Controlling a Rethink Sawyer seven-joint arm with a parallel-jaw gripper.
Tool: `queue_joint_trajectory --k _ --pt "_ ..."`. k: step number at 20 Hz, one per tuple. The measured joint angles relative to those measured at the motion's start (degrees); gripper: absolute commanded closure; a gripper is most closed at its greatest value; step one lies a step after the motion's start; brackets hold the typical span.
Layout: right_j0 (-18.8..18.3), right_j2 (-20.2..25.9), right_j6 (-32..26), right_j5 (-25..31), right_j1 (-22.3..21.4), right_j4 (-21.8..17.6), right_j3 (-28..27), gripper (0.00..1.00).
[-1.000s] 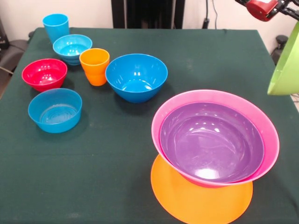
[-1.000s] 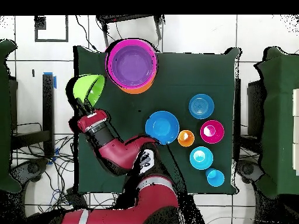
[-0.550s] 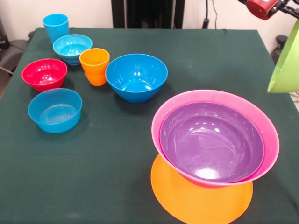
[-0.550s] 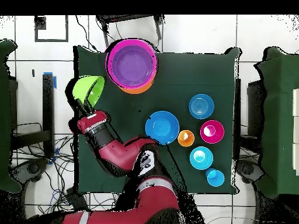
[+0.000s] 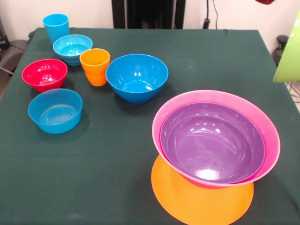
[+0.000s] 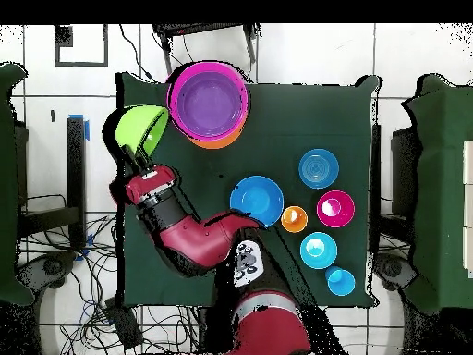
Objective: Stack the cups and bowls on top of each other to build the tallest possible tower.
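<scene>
Front view: purple bowl point(image 5: 213, 143) nested inside pink bowl point(image 5: 216, 136), both resting on the flat orange bowl point(image 5: 201, 199) near the table's point(image 5: 211, 56) front right. Large blue bowl point(image 5: 137, 77) at mid-table, orange cup point(image 5: 95, 66) just to its left. Further left: small red bowl point(image 5: 44, 74), a small light blue bowl point(image 5: 55, 110) in front of it, another light blue bowl point(image 5: 72, 48) behind, and the light blue cup point(image 5: 56, 27) at the back corner. At the right edge, only a slice of the green bowl point(image 5: 289, 61), raised off the cloth and tilted. Overhead view: red arm point(image 6: 189, 240) curving from the base toward the table's left side. Gripper point(image 6: 140, 160) at the rim of the green bowl point(image 6: 141, 128), clamped onto it, bowl held tipped, just beside the pink-and-purple stack point(image 6: 209, 99) but apart from it. Blue bowl point(image 6: 256, 201), orange cup point(image 6: 294, 219), red bowl point(image 6: 334, 208), both small blue bowls point(image 6: 318, 168) point(image 6: 318, 250) and blue cup point(image 6: 340, 281) grouped on the right half of the cloth, well apart from the stack.
</scene>
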Motion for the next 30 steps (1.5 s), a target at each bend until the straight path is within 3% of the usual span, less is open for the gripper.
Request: queue_joint_trajectory --k 6,14,24,30 --pt "-2.0 1.3 3.8 0.0 -1.7 -0.4 0.6 1.00" --pt "-5.5 4.0 11.4 0.0 -3.4 -3.8 1.0 1.00" --pt "-13.3 8.4 23.2 0.0 -2.1 -14.8 -0.8 1.00" --pt "-15.8 9.9 29.2 0.0 -0.6 -17.5 -2.9 1.00"
